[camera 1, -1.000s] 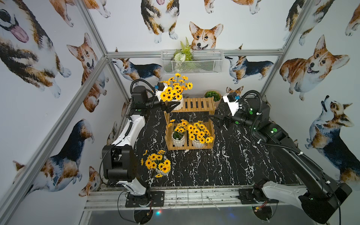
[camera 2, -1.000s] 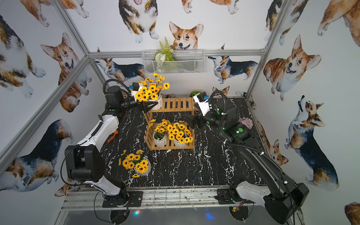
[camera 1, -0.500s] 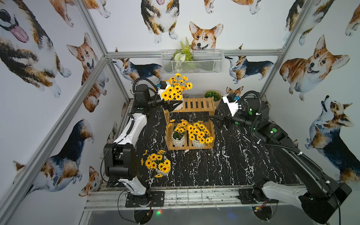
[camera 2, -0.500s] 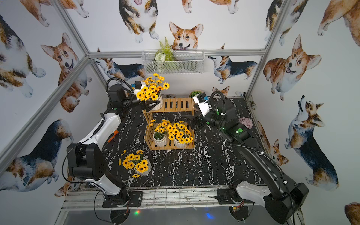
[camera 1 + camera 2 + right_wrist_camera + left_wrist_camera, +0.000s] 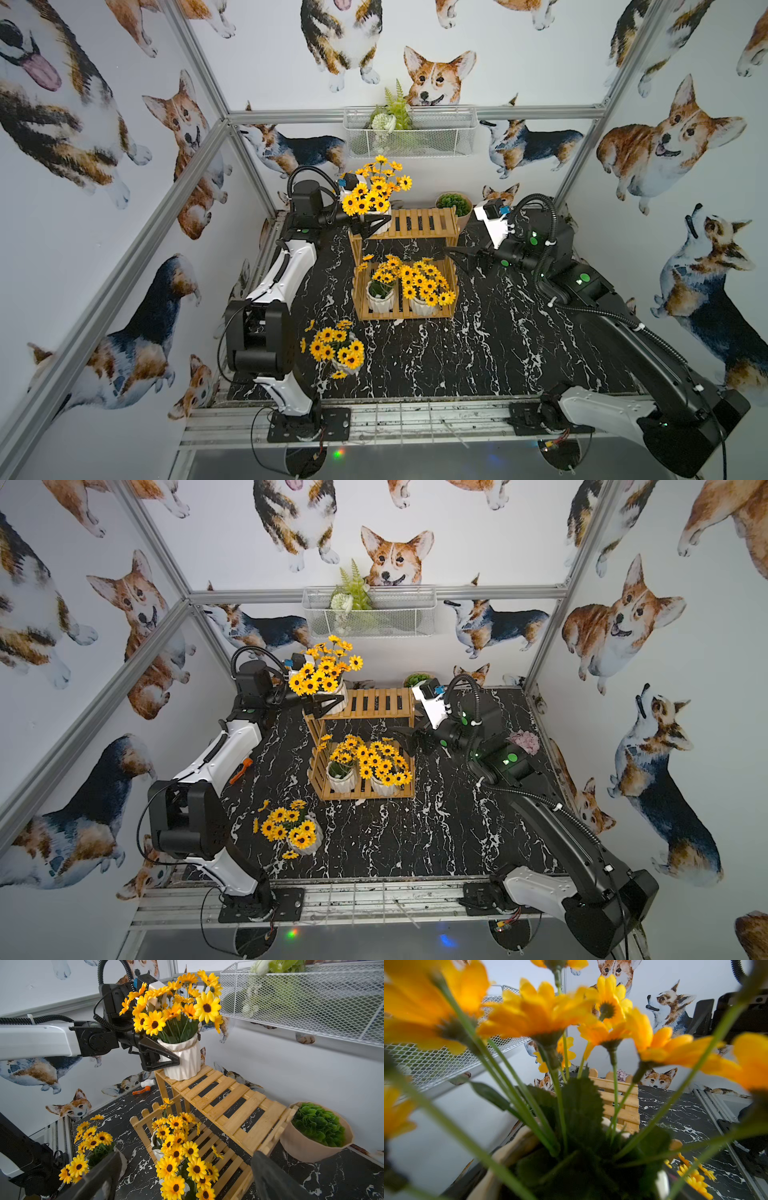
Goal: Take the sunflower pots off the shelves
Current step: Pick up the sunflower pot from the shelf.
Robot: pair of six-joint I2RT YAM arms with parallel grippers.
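On the shelves' (image 5: pixel 419 224) upper tier: first pot (image 5: pixel 182 1059), flanked by the wide-spread left gripper (image 5: pixel 374 226). Second pot (image 5: pixel 380 297) and third pot (image 5: pixel 424 305) are kept on the lower tier, fourth pot (image 5: pixel 345 365) on the tabletop (image 5: pixel 498 353). Right gripper (image 5: pixel 457 258) is held wide, empty.

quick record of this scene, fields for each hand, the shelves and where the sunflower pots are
left hand: open, jaws either side of the top-tier pot
right hand: open, empty, beside the shelves
top-tier pot: upright on the slats, at the left arm's end
lower tier: two sunflower pots, side by side
table: one sunflower pot, already off
on shelves: three pots
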